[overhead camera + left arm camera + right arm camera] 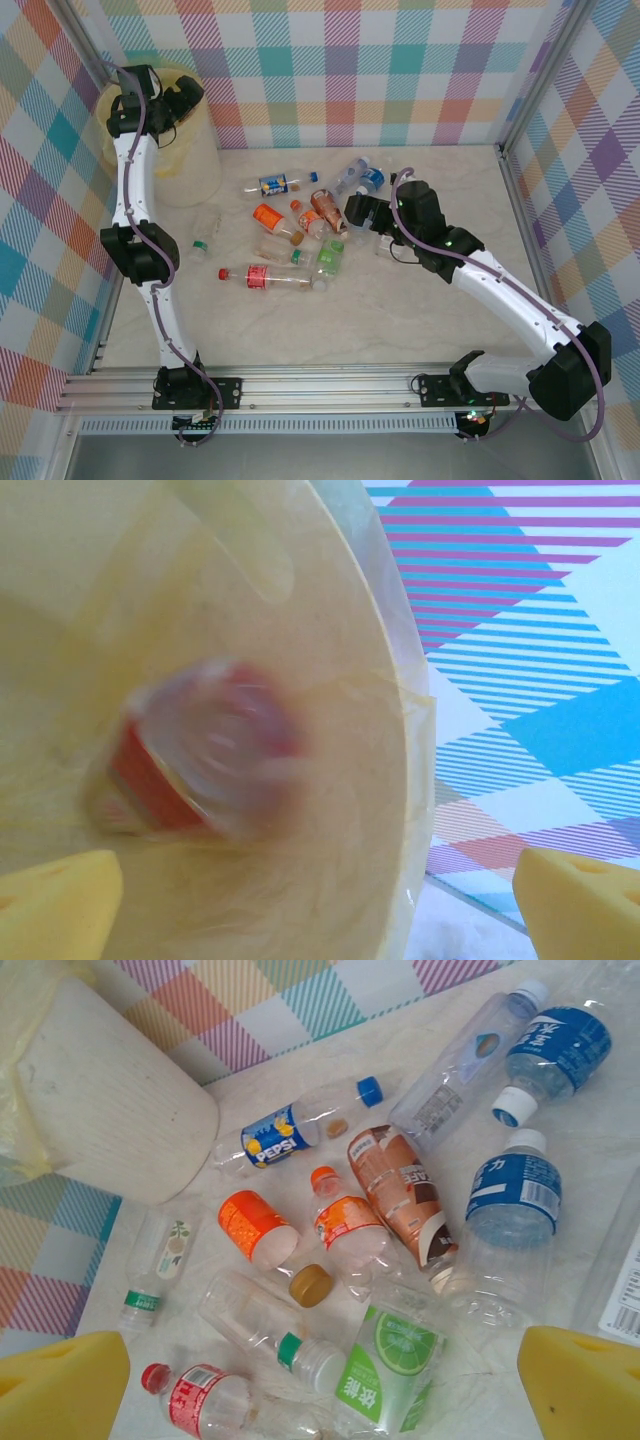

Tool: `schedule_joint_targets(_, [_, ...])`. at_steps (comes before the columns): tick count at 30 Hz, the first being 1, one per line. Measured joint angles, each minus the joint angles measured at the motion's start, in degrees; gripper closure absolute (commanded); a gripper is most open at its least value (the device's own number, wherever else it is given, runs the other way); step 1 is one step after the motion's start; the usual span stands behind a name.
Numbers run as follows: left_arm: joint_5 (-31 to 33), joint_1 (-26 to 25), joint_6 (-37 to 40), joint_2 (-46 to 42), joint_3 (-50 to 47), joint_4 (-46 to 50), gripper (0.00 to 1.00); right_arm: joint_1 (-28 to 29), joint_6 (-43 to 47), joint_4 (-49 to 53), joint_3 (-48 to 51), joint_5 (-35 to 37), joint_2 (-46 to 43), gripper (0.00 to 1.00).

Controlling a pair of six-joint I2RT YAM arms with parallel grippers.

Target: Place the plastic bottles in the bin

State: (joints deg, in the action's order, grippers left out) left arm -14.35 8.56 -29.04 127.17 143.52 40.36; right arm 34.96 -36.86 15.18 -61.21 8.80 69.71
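1. Yellow pads (60, 1385) of your right gripper (322, 1390) stand wide apart and empty above the scattered plastic bottles (350, 1220).
2. Green-labelled bottle (395, 1365) lies between them, its long axis running roughly across the line from pad to pad, so no wrist turn seems needed.
3. Your left gripper (318, 910), likewise spread and empty, hangs over the bin (400, 780), with a blurred red-labelled bottle (200, 750) inside.

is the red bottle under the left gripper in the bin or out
In. The blurred red-labelled clear plastic bottle is inside the bag-lined wall of the large round pale-yellow bin, below the left gripper.
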Motion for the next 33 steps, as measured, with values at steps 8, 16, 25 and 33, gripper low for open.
schedule_joint_targets(8, [-4.5,0.0,1.2,-3.8,-0.1,0.5,0.00,-3.5,-1.9,6.2,2.5,5.3,1.2,0.00])
schedule_joint_targets(16, [-9.7,-1.1,1.8,-17.6,-9.5,-1.2,0.00,-6.4,-4.1,13.0,3.4,7.3,12.1,0.00])
schedule_joint_targets(25, [-9.8,-11.5,1.3,-37.4,-40.7,-9.5,0.00,-10.0,-4.2,12.6,3.5,4.5,18.9,0.00])
schedule_joint_targets(33, [-4.5,-19.9,-3.4,-49.9,-65.7,-13.7,0.00,-10.8,-2.1,9.8,2.0,2.0,24.6,0.00])
